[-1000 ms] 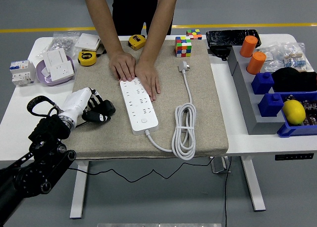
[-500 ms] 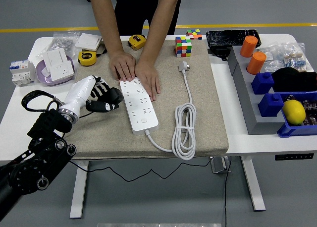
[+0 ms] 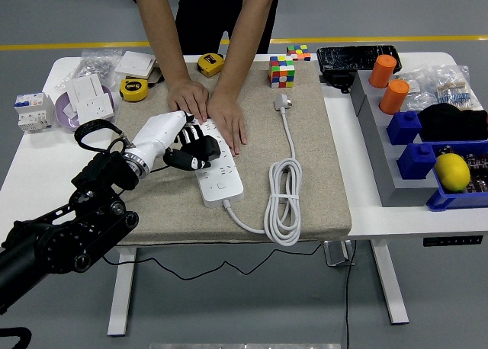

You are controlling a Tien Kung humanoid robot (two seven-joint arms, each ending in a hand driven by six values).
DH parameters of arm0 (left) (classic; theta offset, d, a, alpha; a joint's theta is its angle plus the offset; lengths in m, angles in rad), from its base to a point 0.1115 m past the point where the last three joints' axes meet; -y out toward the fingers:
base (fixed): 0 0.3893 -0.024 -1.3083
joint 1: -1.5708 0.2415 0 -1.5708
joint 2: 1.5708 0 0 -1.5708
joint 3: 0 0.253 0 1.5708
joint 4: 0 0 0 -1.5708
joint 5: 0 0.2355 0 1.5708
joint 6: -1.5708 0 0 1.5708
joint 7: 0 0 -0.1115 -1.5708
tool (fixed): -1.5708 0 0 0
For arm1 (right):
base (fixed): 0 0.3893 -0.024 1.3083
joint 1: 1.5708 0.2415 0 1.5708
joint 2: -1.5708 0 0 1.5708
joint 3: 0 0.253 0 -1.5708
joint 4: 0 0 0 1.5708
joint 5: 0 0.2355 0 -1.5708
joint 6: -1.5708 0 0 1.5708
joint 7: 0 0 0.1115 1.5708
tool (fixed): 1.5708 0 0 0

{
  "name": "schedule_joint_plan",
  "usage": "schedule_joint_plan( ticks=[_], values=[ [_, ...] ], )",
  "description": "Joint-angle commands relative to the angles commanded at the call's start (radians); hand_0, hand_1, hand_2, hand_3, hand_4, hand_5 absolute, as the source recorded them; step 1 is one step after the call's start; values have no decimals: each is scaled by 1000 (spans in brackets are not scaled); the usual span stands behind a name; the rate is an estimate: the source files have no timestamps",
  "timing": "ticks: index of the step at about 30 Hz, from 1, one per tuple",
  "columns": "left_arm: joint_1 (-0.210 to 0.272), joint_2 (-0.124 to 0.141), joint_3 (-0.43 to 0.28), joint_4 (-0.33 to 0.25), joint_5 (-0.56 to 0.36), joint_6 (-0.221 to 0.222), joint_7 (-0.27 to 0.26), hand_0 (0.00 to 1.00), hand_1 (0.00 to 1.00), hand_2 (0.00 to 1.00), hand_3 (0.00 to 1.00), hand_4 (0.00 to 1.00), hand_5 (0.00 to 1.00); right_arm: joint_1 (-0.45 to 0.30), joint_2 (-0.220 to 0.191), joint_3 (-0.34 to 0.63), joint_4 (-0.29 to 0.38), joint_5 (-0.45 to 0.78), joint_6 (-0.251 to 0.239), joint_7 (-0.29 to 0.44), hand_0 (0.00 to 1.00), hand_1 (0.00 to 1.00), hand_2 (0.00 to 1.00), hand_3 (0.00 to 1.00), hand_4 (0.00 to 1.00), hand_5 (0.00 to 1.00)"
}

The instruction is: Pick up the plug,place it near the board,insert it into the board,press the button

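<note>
From my screen I see the left hand [image 3: 187,143] reaching in from the lower left over the beige mat [image 3: 320,189]. Its black fingers [image 3: 200,146] are curled above the near-left part of the white power strip [image 3: 216,162], and they hold a black plug. I cannot tell if the fingertips touch the strip or only hover over it. The right arm does not appear in my view.

The strip lies in a diagonal line on the mat, with its button [image 3: 222,186] near the end that is closer to me, just right of and below the fingers. The cable [image 3: 282,200] leaves this near end, makes several loops on the right side of the mat and runs up to the strip's own plug [image 3: 283,102]. That plug lies flat on the mat, well apart from the strip and not inserted, just below the colour cube [image 3: 282,71].

A person stands at the far side of the table [image 3: 358,212]. Both of the person's hands [image 3: 207,109] press flat on the far end of the strip; they lie side by side and seem to touch.

At the left and far edges of the mat are two yellow tape measures [image 3: 134,89], and left of the mat are some white sockets [image 3: 88,97]. On the right side are two orange cylinders [image 3: 389,84], blue bins [image 3: 415,162] and a yellow lemon [image 3: 452,172].
</note>
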Motion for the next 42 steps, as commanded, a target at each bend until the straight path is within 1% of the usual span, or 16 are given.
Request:
schedule_joint_plan(
  ticks=[6,9,11,14,18,22,32,39,40,42],
  values=[
    [-16,-1,7,49,15,1,-3,347,384,349,382,682,79,0,-1,5,0,-4,0,-2,891,653,608,586,998,652],
    [-17,6,3,63,28,-14,0,347,384,349,382,682,79,0,0,5,0,-3,-1,-1,891,653,608,586,998,652],
    [-17,15,7,69,39,-31,6,348,386,350,384,685,76,1,0,3,0,-1,-1,-1,890,653,609,586,998,651],
    [-20,25,19,69,43,-51,12,348,386,350,384,685,76,1,-1,3,0,0,-1,0,890,653,609,586,998,651],
    [-26,34,31,62,37,-67,17,348,389,350,384,685,72,2,-2,2,0,2,-2,0,890,654,610,587,998,651],
    [-34,38,40,57,41,-71,19,347,393,350,384,687,69,4,-2,2,0,2,-2,0,890,654,610,587,998,650],
    [-47,42,60,71,39,-80,20,348,402,351,385,687,68,2,-5,-4,0,10,-11,5,890,653,610,587,998,648],
    [-55,42,74,64,39,-87,20,347,412,353,388,690,68,3,-6,-3,0,11,-19,10,890,653,609,582,998,646],
    [-57,43,75,63,40,-89,20,348,437,386,421,705,65,3,-6,-2,0,11,-20,11,890,653,605,581,998,645],
    [-59,43,75,63,41,-92,21,348,437,386,421,705,65,4,-7,-2,0,12,-20,12,890,653,605,581,998,645]
  ],
)
